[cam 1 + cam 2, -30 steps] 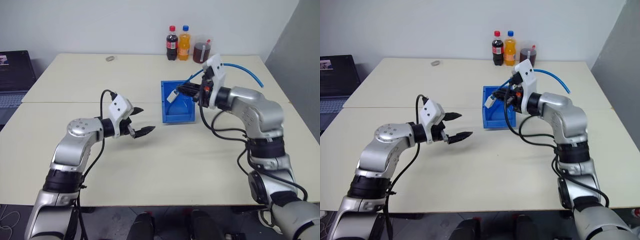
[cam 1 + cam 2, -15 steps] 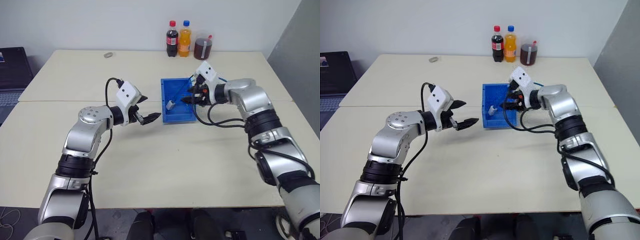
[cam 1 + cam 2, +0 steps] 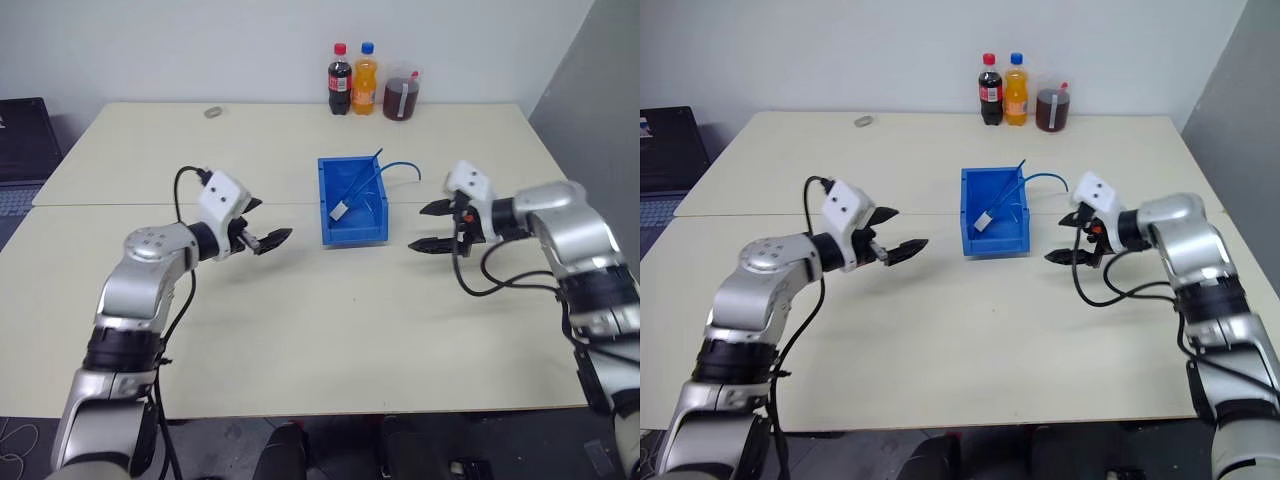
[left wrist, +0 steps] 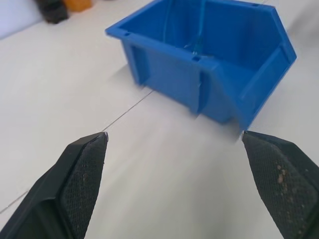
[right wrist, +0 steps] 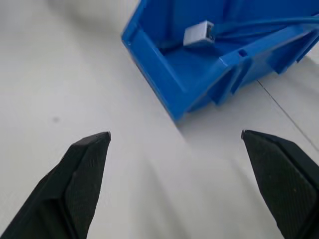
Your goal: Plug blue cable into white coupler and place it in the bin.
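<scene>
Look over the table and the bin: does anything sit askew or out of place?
The blue cable is not fully inside the bin: its far end arcs over the right rim toward the table. The white coupler lies tilted inside the bin. Nothing is spilled.

cola bottle, orange soda bottle, dark-drink cup: side by side at table's far edge | small greyish ring: far left | laptop: beside table's left edge

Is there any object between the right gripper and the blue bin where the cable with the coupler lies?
Nothing visible: only bare table lies between the open right gripper and the bright blue plastic bin.
</scene>
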Robot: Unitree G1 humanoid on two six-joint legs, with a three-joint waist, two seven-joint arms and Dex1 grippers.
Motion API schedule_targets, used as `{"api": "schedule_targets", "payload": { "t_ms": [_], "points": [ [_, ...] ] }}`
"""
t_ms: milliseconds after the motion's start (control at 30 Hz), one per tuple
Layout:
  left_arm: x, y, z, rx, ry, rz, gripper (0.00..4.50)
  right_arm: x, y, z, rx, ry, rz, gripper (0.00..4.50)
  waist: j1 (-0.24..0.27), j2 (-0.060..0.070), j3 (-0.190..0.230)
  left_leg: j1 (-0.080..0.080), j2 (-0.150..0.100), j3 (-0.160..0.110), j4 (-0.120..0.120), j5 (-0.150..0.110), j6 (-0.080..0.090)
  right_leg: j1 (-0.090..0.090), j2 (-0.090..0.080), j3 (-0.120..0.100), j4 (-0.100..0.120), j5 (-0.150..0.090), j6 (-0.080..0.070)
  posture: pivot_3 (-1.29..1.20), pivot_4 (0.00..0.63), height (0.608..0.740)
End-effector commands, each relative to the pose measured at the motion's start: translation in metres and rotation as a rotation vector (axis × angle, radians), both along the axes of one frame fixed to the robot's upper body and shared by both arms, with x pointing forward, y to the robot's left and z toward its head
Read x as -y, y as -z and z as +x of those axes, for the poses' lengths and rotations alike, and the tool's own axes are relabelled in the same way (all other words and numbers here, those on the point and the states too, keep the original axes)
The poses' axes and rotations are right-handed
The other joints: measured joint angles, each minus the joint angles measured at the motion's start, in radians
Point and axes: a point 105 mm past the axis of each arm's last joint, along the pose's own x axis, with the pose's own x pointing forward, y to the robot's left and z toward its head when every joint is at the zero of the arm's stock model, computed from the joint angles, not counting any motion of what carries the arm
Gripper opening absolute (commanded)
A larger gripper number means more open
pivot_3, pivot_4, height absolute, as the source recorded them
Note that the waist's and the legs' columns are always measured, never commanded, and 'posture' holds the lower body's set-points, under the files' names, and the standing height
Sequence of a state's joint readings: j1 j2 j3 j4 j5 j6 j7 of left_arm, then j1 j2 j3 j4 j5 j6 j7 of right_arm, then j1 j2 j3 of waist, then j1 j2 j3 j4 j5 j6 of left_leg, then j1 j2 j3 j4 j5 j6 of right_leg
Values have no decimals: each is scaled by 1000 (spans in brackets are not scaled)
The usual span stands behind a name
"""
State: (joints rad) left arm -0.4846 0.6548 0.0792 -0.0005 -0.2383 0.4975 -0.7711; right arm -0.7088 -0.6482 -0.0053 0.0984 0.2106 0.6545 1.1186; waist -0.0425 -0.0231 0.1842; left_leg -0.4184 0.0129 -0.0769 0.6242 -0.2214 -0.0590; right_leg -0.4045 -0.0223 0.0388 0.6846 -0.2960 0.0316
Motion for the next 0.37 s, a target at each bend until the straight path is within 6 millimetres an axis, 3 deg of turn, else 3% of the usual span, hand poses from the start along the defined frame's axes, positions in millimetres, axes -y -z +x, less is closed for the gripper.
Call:
{"api": "schedule_targets", "payload": {
  "t_ms": [33, 167, 233, 367],
  "points": [
    [-20, -13, -8, 69, -86, -17, 4500, 9, -12, -19, 117, 151, 196, 4471, 6, 0, 0, 0, 0, 0, 0, 0, 0, 0, 0, 0, 0, 0, 0, 0, 150, 740],
    [-35, -7, -14, 81, -187, -54, 4500, 11, 9, -38, 155, 291, 265, 4471, 12, 0, 0, 1, -1, 0, 3, 0, 0, 0, 0, 0, 6, 0, 1, 0, 150, 740],
    [-41, -3, -15, 90, -239, -80, 4500, 0, 23, -47, 156, 308, 280, 4471, 12, 1, 0, 2, -1, 0, 4, 0, 0, 0, 0, 1, 8, 1, 3, 0, 150, 740],
    [-41, 3, -16, 106, -264, -112, 4500, -12, 36, -45, 188, 330, 281, 4471, 10, 0, 0, 5, 0, 0, 6, 1, 0, 2, 2, 2, 10, 3, 5, 0, 150, 740]
  ]
}}
